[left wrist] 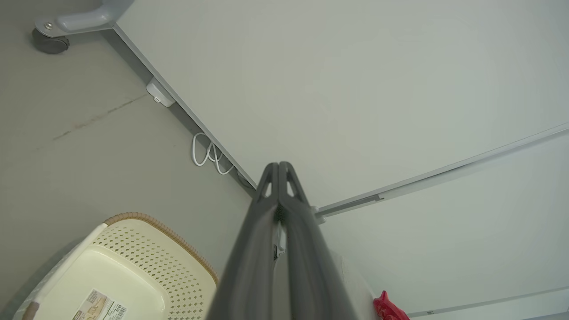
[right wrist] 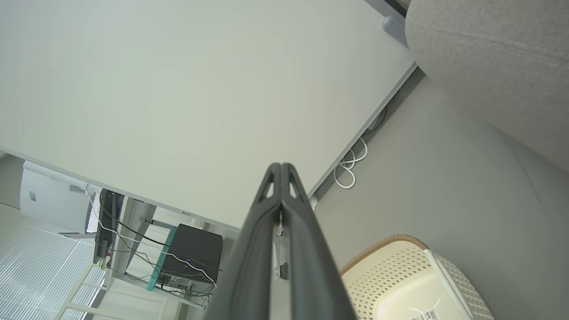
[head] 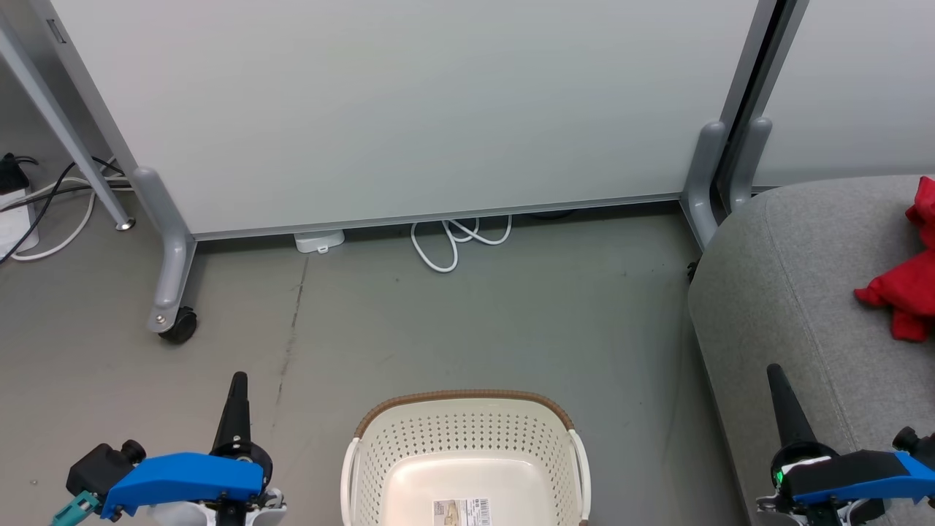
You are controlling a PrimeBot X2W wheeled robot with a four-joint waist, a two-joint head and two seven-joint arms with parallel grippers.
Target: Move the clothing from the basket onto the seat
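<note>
Jaws pressed together, gripping nothing, on left gripper [head: 238, 378] and right gripper [head: 773, 371]. Clothing [head: 906, 286]: bright red soft fabric, crumpled heap, lying on seat [head: 789, 292] of light grey weave, beyond and right of the right jaws. Basket [head: 467, 432]: cream perforated plastic, brown woven-look rim, sticker on bottom, between both jaws.

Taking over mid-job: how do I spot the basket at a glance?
Find the big pale partition panel across the back, then drop down the grey floor to the head view's bottom middle. There, left of the large grey seat, stands the basket: cream, perforated, brown woven-look rim, barcode sticker on its bare bottom.
</note>
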